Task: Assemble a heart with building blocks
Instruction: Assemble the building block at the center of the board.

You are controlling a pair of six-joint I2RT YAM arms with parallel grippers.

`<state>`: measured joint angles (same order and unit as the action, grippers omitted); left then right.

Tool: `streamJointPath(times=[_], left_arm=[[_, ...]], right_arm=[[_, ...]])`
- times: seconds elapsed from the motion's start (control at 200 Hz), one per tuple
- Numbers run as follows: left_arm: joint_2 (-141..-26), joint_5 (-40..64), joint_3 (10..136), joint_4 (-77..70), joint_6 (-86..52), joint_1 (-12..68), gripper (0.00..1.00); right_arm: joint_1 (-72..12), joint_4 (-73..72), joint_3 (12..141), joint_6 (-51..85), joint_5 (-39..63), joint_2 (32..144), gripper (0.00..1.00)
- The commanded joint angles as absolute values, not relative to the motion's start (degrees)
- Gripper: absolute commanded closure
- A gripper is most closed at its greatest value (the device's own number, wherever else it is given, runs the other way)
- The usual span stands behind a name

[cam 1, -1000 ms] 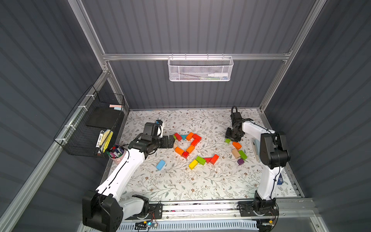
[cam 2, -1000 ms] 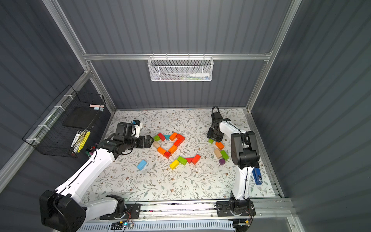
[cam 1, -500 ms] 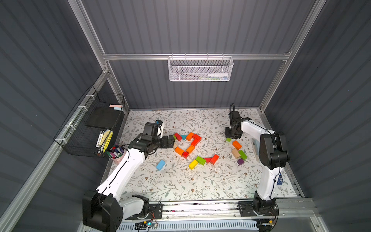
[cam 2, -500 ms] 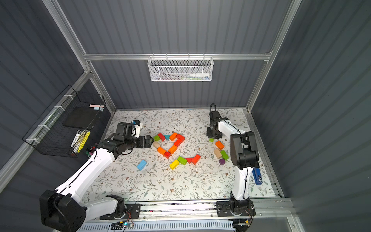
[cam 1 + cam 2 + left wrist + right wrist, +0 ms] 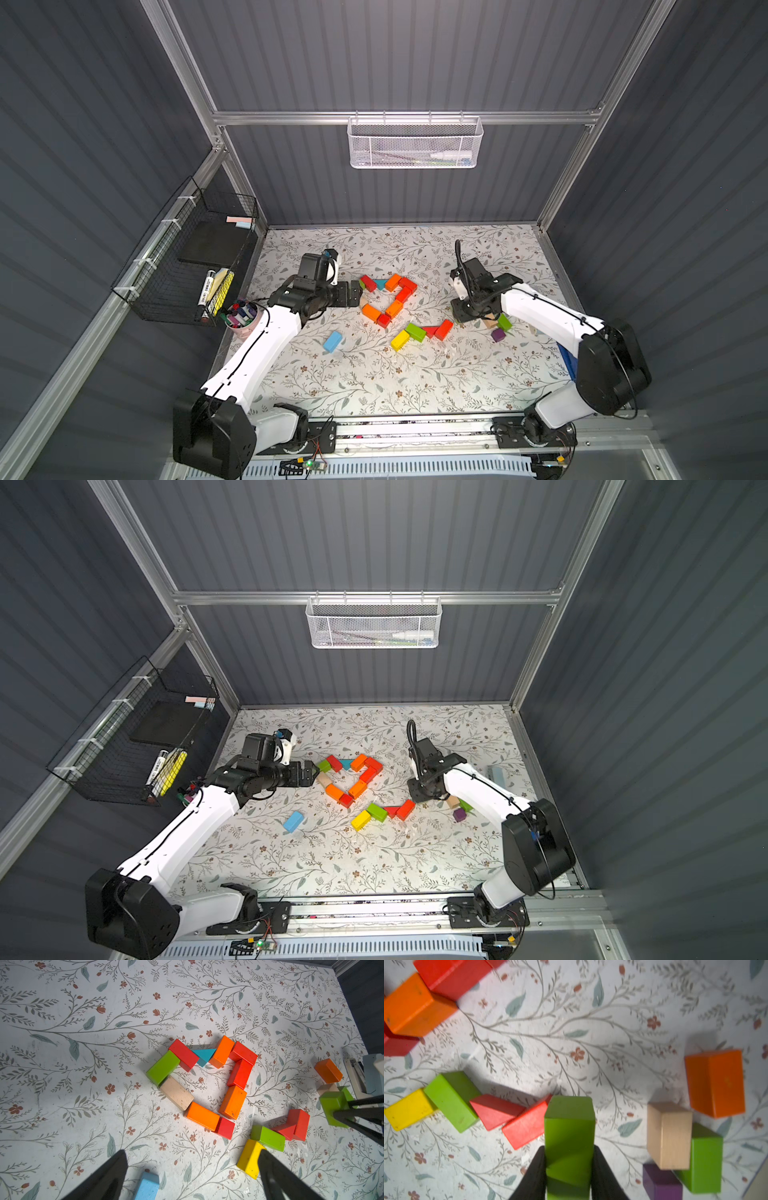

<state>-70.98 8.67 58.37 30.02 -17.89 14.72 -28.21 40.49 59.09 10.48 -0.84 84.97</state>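
The right gripper (image 5: 569, 1153) pinches an upright green block (image 5: 569, 1124) between its two black fingers (image 5: 537, 1167), and the block's free end pokes out past the tips. Whether the block touches the mat I cannot tell. In both top views the part-built heart (image 5: 386, 297) lies at this gripper's 9 o'clock. The loose row (image 5: 419, 331) of yellow, green and red blocks lies at its 8 o'clock, with the nearest red brick (image 5: 527, 1126) just beside the held block. A tan block (image 5: 668, 1134), a second green block (image 5: 704, 1157) and a purple cube (image 5: 660, 1182) lie close together between its 3 and 4 o'clock. The left gripper (image 5: 355, 293) is spread wide and empty at the heart's 9 o'clock. A blue block (image 5: 332, 341) lies at its 7 o'clock.
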Motion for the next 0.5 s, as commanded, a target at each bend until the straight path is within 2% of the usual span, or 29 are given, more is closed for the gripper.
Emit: streamJointPath(times=[0.0, 0.19, 0.495], left_arm=[[-70.4, 9.8, 57.5, 29.4, -16.9, 14.5, 0.01], [-70.1, 10.1, 57.5, 29.3, -16.9, 14.5, 0.01], [-69.8, 10.4, 57.5, 29.0, -17.0, 14.5, 0.01]], right_arm=[[-28.9, 46.5, 55.7, 13.2, -1.3, 79.2, 0.84], [-29.8, 46.1, 50.5, 16.6, 6.2, 73.4, 0.82], [-31.9, 43.0, 48.5, 17.8, 3.7, 77.9, 0.81]])
